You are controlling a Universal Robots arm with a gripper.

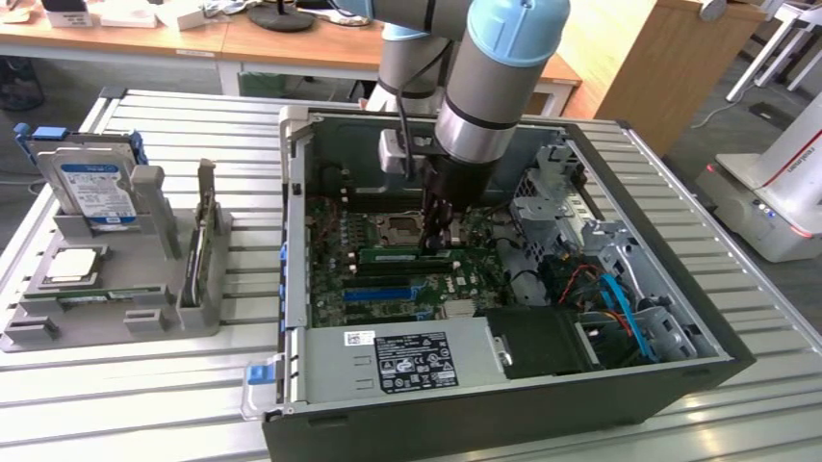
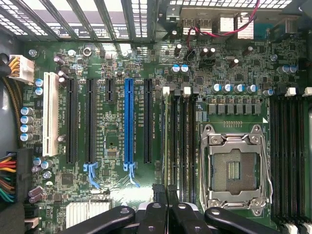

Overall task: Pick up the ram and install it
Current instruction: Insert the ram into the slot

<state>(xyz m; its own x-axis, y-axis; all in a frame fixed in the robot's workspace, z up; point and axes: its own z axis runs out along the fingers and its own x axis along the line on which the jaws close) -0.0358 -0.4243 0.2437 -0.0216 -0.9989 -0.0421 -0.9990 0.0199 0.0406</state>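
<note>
The ram point(image 1: 404, 256) is a thin green stick lying along the memory slots of the motherboard point(image 1: 385, 289) inside the open computer case. My gripper point(image 1: 437, 238) reaches straight down into the case and is shut on the ram near one end. In the wrist view the ram point(image 2: 167, 146) is seen edge-on, running away from my gripper point(image 2: 167, 197) alongside the black memory slots point(image 2: 185, 146). I cannot tell whether it is seated in a slot or just above it.
The empty processor socket point(image 2: 234, 168) lies right beside the slots, and a blue expansion slot point(image 2: 128, 122) on the other side. A power supply point(image 1: 398, 358) and drive cage point(image 1: 565, 192) crowd the case. On the exterior view's left, a grey tray point(image 1: 141, 322) holds a hard drive point(image 1: 90, 188) and a processor chip point(image 1: 75, 265).
</note>
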